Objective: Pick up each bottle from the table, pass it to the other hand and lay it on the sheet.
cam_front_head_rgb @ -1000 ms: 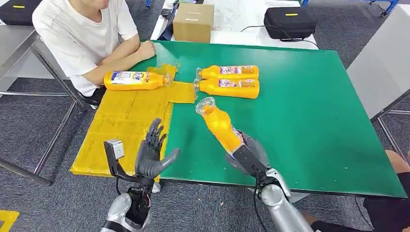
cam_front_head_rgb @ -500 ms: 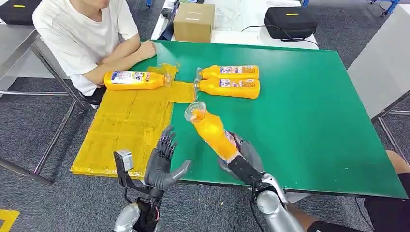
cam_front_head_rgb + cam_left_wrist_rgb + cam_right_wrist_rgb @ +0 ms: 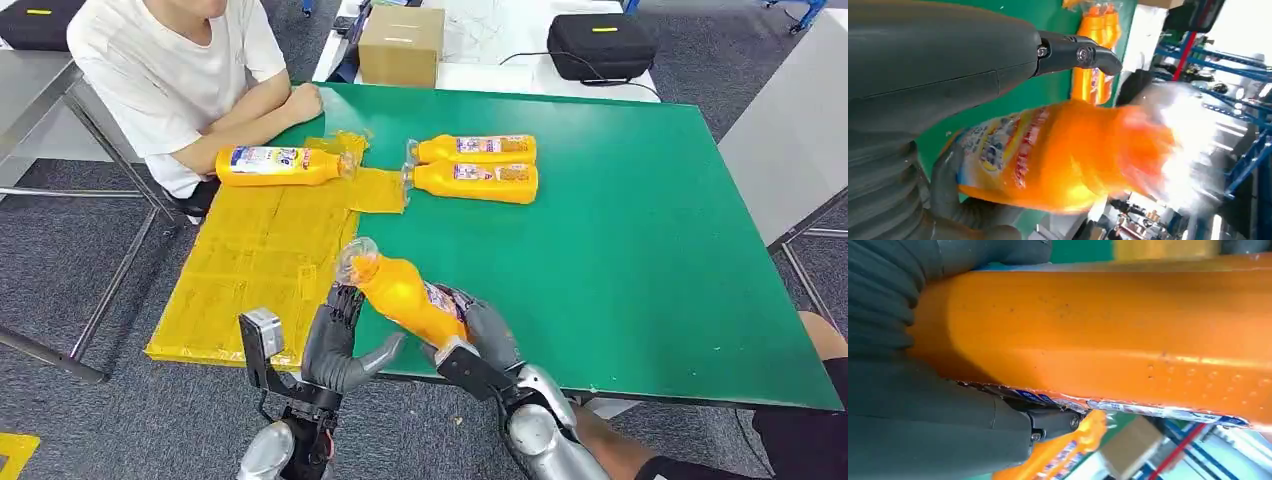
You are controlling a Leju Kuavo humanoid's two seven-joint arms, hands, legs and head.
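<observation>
Now, held bottle: orange plastic bottle (image 3: 405,298) with clear cap and printed label, tilted above the green table's (image 3: 640,250) near edge.
Right hand (image 3: 478,332): wrapped round its base.
Left hand (image 3: 335,340): spread; fingertips possibly touching the neck.

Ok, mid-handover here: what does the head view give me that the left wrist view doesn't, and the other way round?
Head view alone: the yellow sheet with one bottle on the sheet near the seated person, the right hand gripping the held bottle at its base, and the cardboard box. Left wrist view alone: a close look at the held bottle's label and blue shelving in the background. Both: the held bottle, the left hand open beside it, the two bottles on the table and the green table.
</observation>
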